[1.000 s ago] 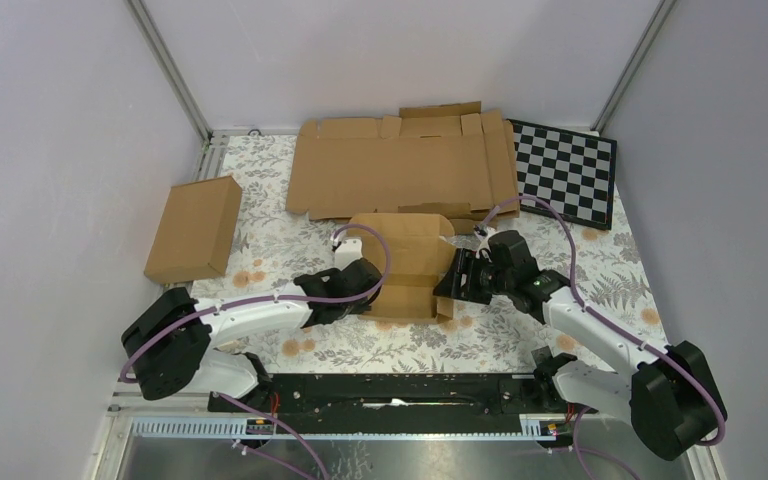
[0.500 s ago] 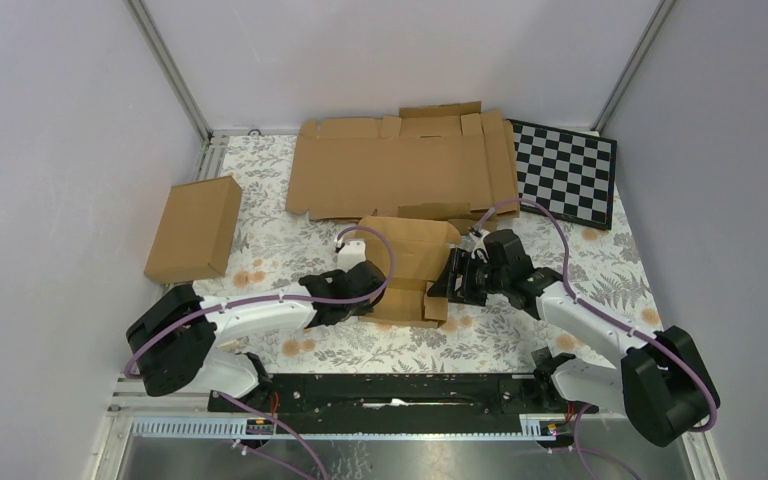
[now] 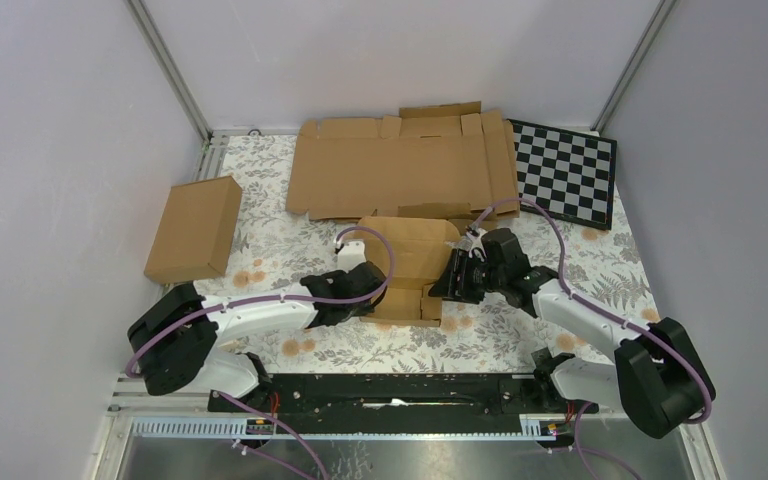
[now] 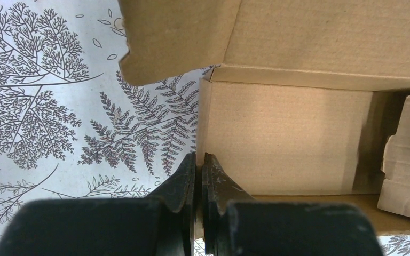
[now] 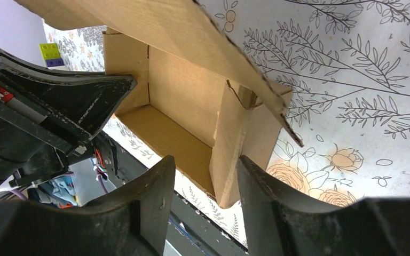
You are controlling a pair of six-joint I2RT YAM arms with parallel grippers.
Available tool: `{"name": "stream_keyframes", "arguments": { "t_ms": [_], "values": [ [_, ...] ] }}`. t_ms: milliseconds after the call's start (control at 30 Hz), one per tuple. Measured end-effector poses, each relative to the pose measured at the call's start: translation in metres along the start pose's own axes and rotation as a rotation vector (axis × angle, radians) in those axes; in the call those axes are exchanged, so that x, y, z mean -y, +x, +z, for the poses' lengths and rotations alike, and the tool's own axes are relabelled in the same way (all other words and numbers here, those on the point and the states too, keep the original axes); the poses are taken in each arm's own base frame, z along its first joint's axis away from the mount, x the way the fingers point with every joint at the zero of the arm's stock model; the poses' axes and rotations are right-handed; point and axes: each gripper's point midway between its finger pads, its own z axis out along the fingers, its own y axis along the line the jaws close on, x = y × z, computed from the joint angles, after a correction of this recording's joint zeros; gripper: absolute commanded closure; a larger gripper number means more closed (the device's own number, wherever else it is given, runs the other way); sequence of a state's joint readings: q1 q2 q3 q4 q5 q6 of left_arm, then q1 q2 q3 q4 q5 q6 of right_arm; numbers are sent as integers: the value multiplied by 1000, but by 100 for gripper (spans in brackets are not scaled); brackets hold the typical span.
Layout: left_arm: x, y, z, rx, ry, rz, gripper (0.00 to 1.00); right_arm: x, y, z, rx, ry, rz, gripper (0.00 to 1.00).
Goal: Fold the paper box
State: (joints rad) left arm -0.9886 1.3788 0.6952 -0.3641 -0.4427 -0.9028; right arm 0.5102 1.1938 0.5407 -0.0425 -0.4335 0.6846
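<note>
Far left, carton [image 3: 194,228] sits well apart, bare floral cloth [image 3: 280,240] between. Left gripper [image 4: 198,170] pressed together at left wall edge of paper box [image 3: 410,262], mid-table. Right gripper [image 5: 205,186] spread, straddling its right wall. Flat sheets [image 3: 400,165] just behind.

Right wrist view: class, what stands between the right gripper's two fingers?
An upright corner flap of the paper box stands between the right gripper's spread fingers, seen in the right wrist view.
</note>
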Motion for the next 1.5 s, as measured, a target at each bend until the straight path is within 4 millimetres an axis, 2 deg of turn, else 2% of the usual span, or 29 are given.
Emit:
{"name": "stream_keyframes", "arguments": {
  "t_ms": [167, 433, 733, 867, 967, 1067, 1133, 1233, 1267, 1300, 1367, 1433, 1500],
  "values": [
    [0, 0, 0, 2, -1, -11, 100, 8, 4, 5, -15, 32, -22, 49],
    [2, -2, 0, 15, -6, -55, 100, 26, 27, 15, -78, 162, -111, 51],
    [2, -5, -1, 62, -29, -76, 100, 26, 11, 27, -48, 347, -244, 52],
    [3, -3, -3, 70, -32, -83, 100, 40, 5, 32, -40, 454, -283, 62],
    [3, -3, -4, 76, -37, -95, 100, 54, 1, 27, -24, 534, -305, 69],
    [9, -6, -5, 85, -23, -119, 100, 58, -4, 25, -4, 568, -325, 81],
    [10, -8, -5, 90, -19, -129, 100, 58, -8, 25, 4, 581, -336, 82],
    [11, -9, -5, 93, -18, -138, 100, 58, -11, 27, 11, 594, -342, 81],
    [11, -9, -5, 93, -18, -138, 100, 58, -12, 27, 12, 597, -343, 78],
    [12, -9, -5, 93, -17, -140, 100, 59, -12, 27, 15, 602, -346, 68],
    [11, -9, -5, 95, -19, -141, 100, 60, -13, 26, 17, 614, -359, 57],
    [10, -9, -5, 93, -24, -138, 93, 62, -13, 24, 12, 628, -370, 53],
    [9, -8, -5, 92, -25, -134, 77, 64, -13, 22, 9, 639, -377, 51]
  ]
}}
